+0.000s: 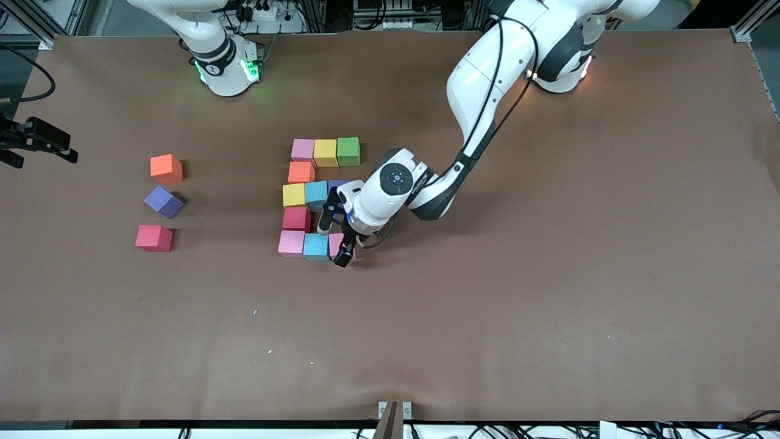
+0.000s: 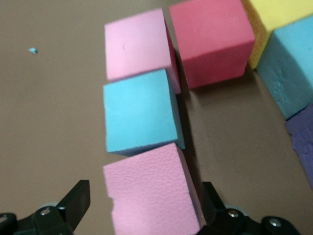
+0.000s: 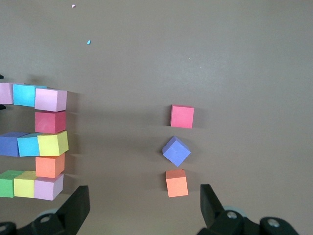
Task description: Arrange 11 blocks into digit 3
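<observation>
Brown paper-covered table [image 1: 548, 274], robot bases along its top edge in the front view. Near mid-table, the digit 3 [image 1: 317, 201] in foam cubes: a row of pink [image 1: 303, 150], yellow [image 1: 325, 152] and green [image 1: 348, 150] farthest from the front camera; then a lone orange cube [image 1: 301, 172]; then yellow [image 1: 294, 195], light blue [image 1: 315, 194] and a purple cube [image 1: 337, 184] half hidden under the arm; then one red cube [image 1: 296, 218]; nearest the camera, pink [image 1: 291, 243], light blue [image 1: 315, 246] and a last pink block [image 1: 337, 245]. Left gripper [image 1: 337, 238] low over that last pink block, fingers spread wide and straddling it, one finger [image 2: 76, 200] off each side with a gap showing, so released, nothing clamped. Toward the right arm's end, well apart from the digit, three spare blocks in a loose line: orange [image 1: 166, 168] farthest from the camera, a purple one [image 1: 163, 202] turned askew between, red [image 1: 154, 238] nearest. Right gripper [image 3: 142, 205] up over that end of the table, fingers wide apart and holding nothing, arm waiting. Tiny foam crumbs [image 1: 255, 313] scattered on the paper nearer the camera.
</observation>
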